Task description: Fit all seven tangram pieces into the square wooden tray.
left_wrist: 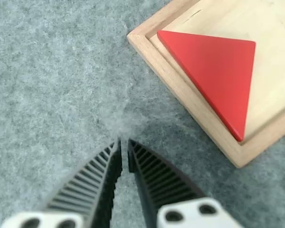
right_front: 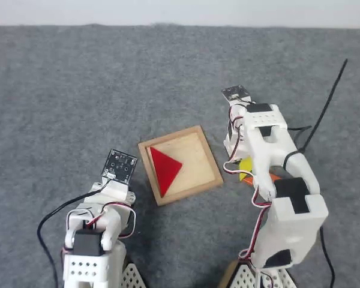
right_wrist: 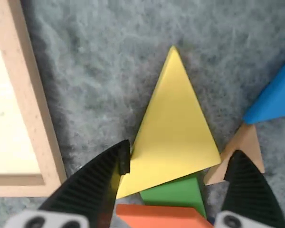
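The square wooden tray [right_front: 168, 137] lies at the table's middle with a big red triangle [right_front: 164, 170] in its left half. My left gripper [left_wrist: 123, 143] hovers shut and holding nothing over the grey felt, just off the tray's corner [left_wrist: 147, 45], near the red triangle [left_wrist: 213, 66]. My right gripper [right_wrist: 180, 161] is open, its fingers on either side of a yellow triangle [right_wrist: 173, 128] that lies flat beside the tray rim [right_wrist: 33, 104]. The yellow piece [right_front: 246, 165] peeks out beneath the right arm.
Close around the yellow triangle lie a green piece [right_wrist: 173, 192], an orange piece [right_wrist: 156, 216], a blue piece [right_wrist: 275, 95] and a tan wooden piece [right_wrist: 242, 147]. Grey felt covers the table. A black cable [right_front: 327, 102] runs off to the back right.
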Robot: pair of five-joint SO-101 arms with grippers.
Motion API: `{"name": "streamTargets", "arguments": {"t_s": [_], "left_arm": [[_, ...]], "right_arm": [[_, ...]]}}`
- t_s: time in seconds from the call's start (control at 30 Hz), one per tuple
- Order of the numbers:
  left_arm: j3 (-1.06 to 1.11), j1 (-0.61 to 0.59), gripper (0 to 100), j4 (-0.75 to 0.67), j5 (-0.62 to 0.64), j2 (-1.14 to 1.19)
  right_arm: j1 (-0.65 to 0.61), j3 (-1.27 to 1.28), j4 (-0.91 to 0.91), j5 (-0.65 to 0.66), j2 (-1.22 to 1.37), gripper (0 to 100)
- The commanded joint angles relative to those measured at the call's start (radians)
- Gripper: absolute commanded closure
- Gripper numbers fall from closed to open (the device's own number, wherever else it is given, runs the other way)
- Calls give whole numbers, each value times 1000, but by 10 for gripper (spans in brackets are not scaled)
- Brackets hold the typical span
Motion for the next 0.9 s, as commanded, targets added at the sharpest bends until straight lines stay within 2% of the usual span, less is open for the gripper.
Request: {"name": "streamTargets", "arguments": {"t_s": [0.0, 0.1, 0.23, 0.4, 0.87], "left_arm": [[-10, -5, 978, 3, -8, -17], [-10, -5, 978, 3, -8, -17], [-10, -5, 978, 3, -8, -17], [-10, -5, 978, 3, -8, -17], [-10, -5, 978, 3, -8, -17]], "right_arm": [[-13, -12, 4, -14, 18, 699], [-15, 20, 1, -18, -1, 707], [-33, 107, -85, -18, -77, 764], [-74, 222, -170, -9, -186, 768], [-88, 193, -159, 28, -150, 768]]}}
